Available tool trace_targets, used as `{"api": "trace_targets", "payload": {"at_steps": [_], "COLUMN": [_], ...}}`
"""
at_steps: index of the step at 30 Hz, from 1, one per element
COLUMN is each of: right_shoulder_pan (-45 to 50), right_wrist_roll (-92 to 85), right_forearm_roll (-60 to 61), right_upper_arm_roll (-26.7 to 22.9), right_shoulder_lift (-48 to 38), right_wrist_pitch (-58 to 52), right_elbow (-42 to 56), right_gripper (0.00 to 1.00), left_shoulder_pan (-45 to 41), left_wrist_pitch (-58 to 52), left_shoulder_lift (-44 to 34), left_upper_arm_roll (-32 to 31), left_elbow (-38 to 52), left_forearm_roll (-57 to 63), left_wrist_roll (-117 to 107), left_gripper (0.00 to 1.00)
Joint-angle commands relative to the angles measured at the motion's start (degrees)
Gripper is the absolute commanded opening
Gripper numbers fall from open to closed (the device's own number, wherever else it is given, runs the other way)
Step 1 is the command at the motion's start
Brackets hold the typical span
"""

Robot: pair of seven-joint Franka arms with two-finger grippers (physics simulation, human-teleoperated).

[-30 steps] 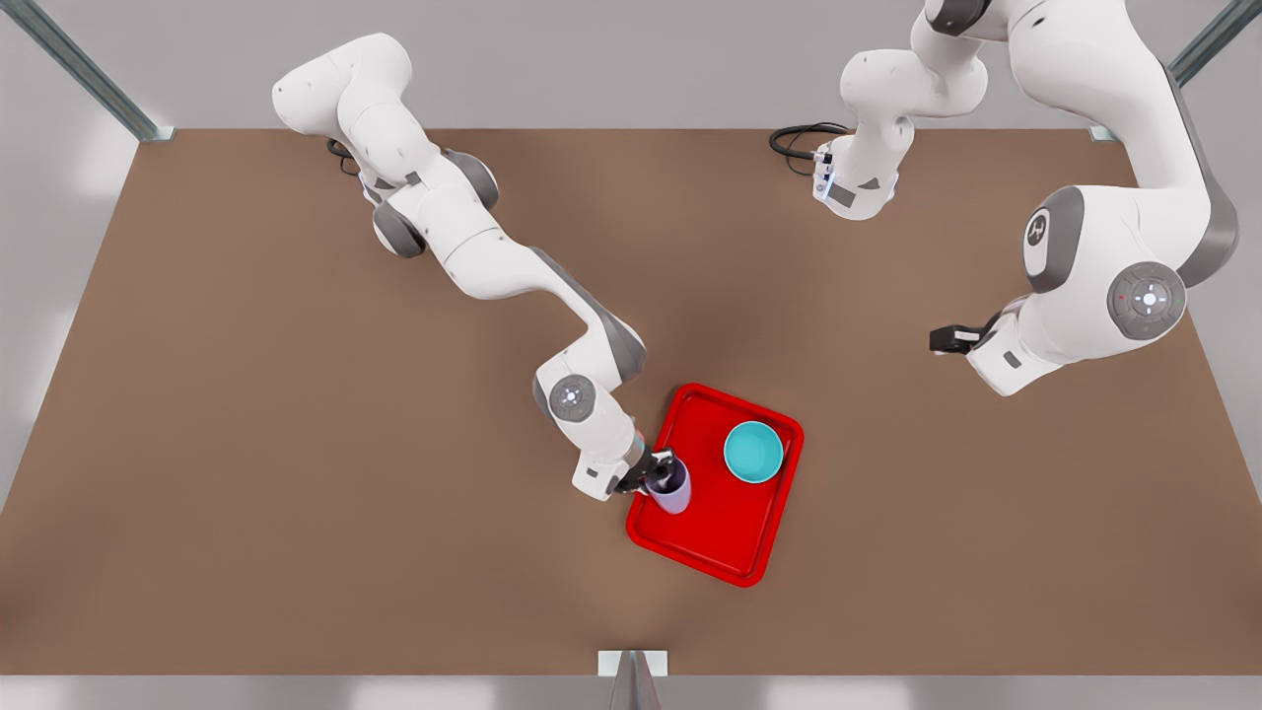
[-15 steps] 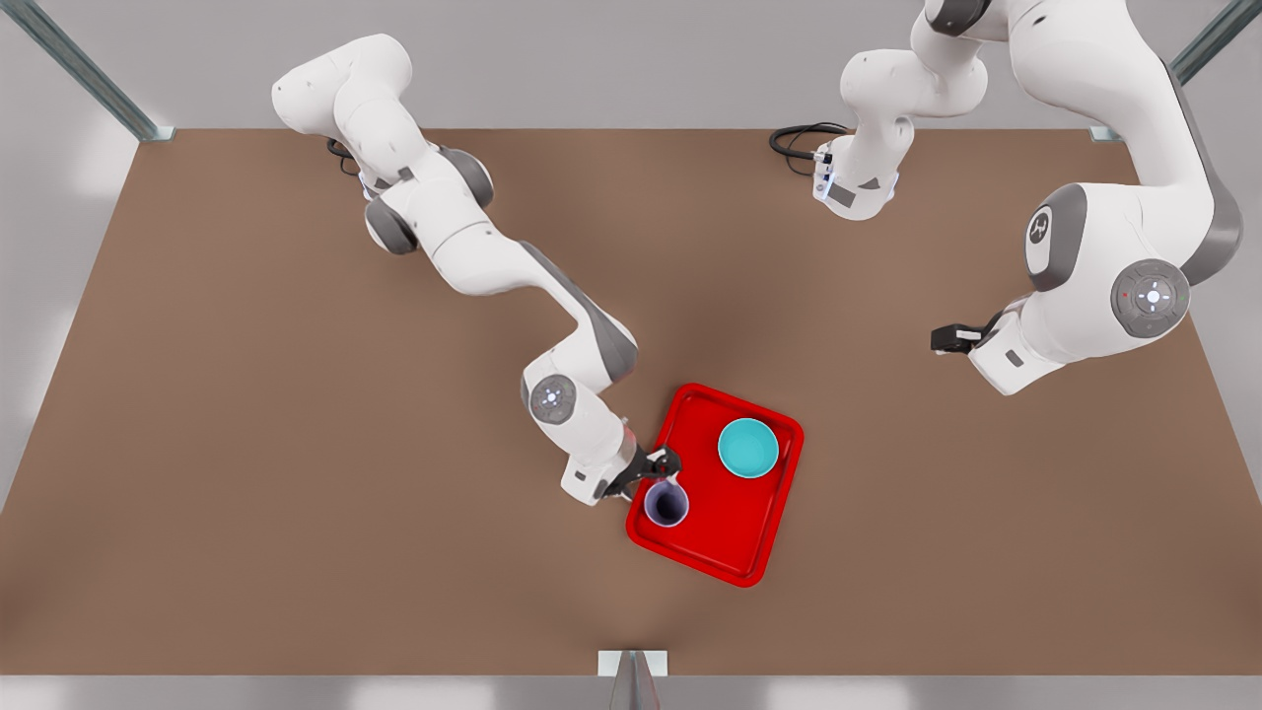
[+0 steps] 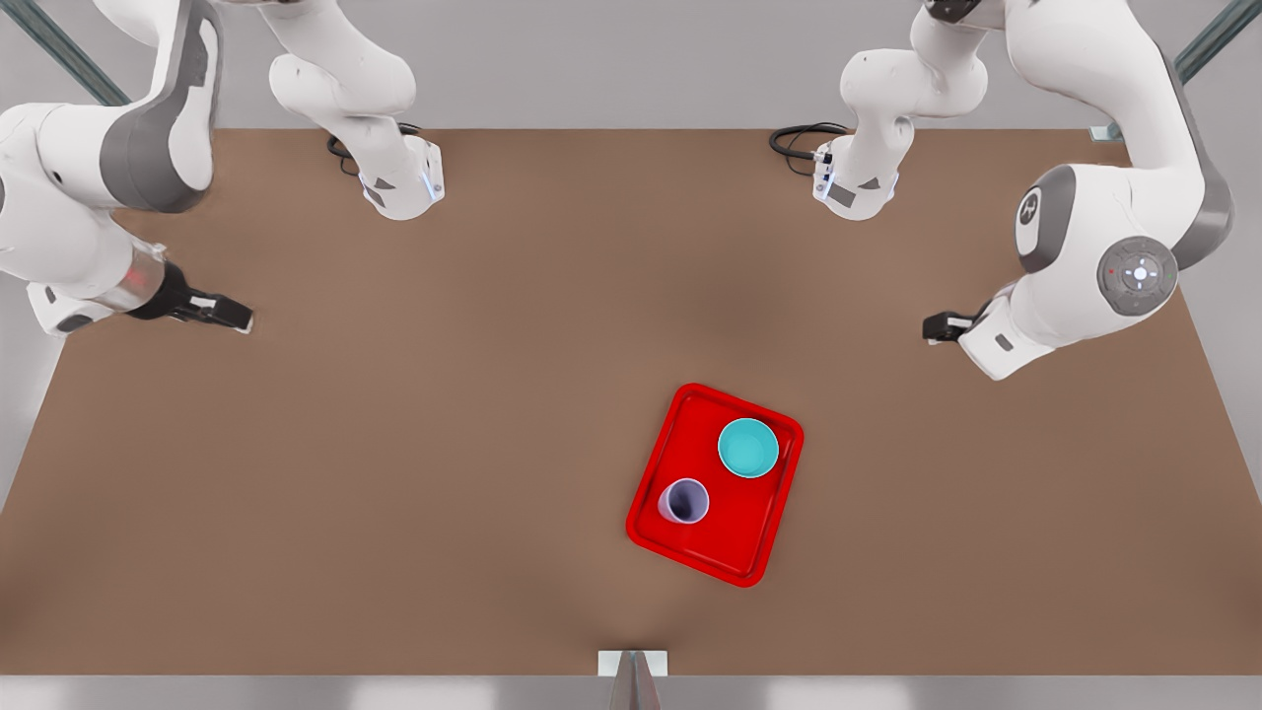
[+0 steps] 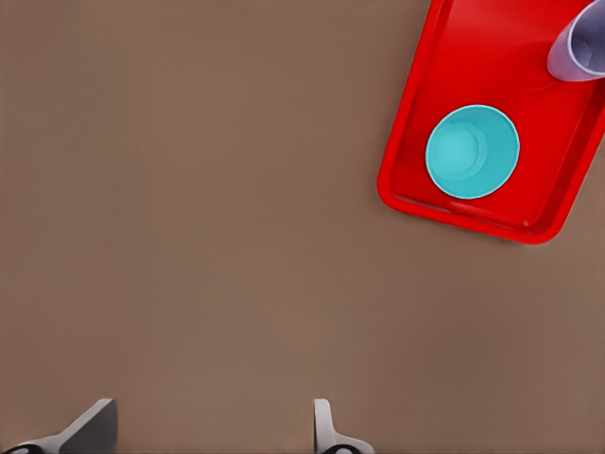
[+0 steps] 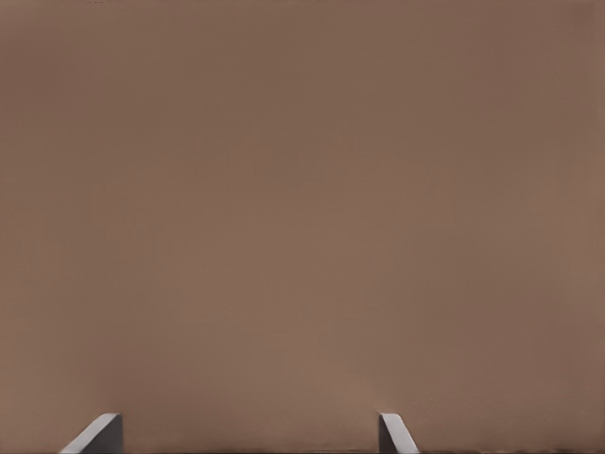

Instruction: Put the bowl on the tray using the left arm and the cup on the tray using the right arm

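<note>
- Away from the tray [image 3: 735, 537] has gone the right gripper [image 3: 232, 318]: half a second ago it hung right over the cup [image 3: 683, 501], and it now hovers by the table's [image 3: 394, 444] edge on the front view's left, well apart from everything.
- Its fingers stand wide apart and hold nothing; in the right wrist view the right gripper [image 5: 248, 427] has bare table beneath it.
- The cup stands upright on the tray, mouth up, free of any grip, in the tray's near corner on the front view's left. It sits slightly further in from the tray's rim than it did before.
- The bowl [image 3: 748, 447] rests mouth up in the tray's far part, toward the front view's right, close to the cup but not touching it, just where it was.
- The tray lies flat, closer to the table's near edge and a little to the front view's right of its middle. Its long axis runs from near edge to far edge, the far end leaning toward the front view's right; it has not shifted.
- The left gripper [image 3: 935, 326] waits near the table's edge on the front view's right, well apart from the tray, barely changed.
- From the left wrist view, the left gripper [image 4: 208, 418] is spread wide and empty, with the tray [image 4: 408, 161], bowl [image 4: 472, 151] and cup [image 4: 579, 47] off ahead.
</note>
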Motion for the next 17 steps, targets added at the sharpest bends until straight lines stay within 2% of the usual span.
{"api": "trace_targets", "payload": {"at_steps": [1, 2, 3, 4, 17], "right_shoulder_pan": [4.3, 4.3, 4.3, 4.3, 4.3], "right_wrist_roll": [0.0, 0.0, 0.0, 0.0, 0.0], "right_forearm_roll": [0.0, 0.1, 0.0, 0.0, 0.2], "right_upper_arm_roll": [0.2, 0.2, 0.3, 0.3, 1.2], "right_shoulder_lift": [0.4, 2.8, 9.7, 10.6, 10.5], "right_wrist_pitch": [0.1, -0.5, -5.3, -5.9, -5.3], "right_elbow": [0.3, 3.0, 13.0, 14.9, 14.1], "right_gripper": [1.0, 1.0, 1.0, 1.0, 1.0], "left_shoulder_pan": [-0.2, -0.2, -0.2, -0.2, -0.5], "left_wrist_pitch": [0.0, 0.0, 0.0, 0.0, 0.0], "left_shoulder_lift": [0.1, 0.2, 0.5, 0.5, 1.0], "left_upper_arm_roll": [0.1, 0.0, 0.0, 0.0, 0.1], "left_elbow": [0.0, 0.0, 0.0, 0.0, 0.3], "left_forearm_roll": [-0.1, -0.1, -0.1, -0.1, 0.0], "left_wrist_roll": [0.1, 0.0, 0.0, 0.1, 0.1], "left_gripper": [1.0, 1.0, 1.0, 1.0, 1.0]}}
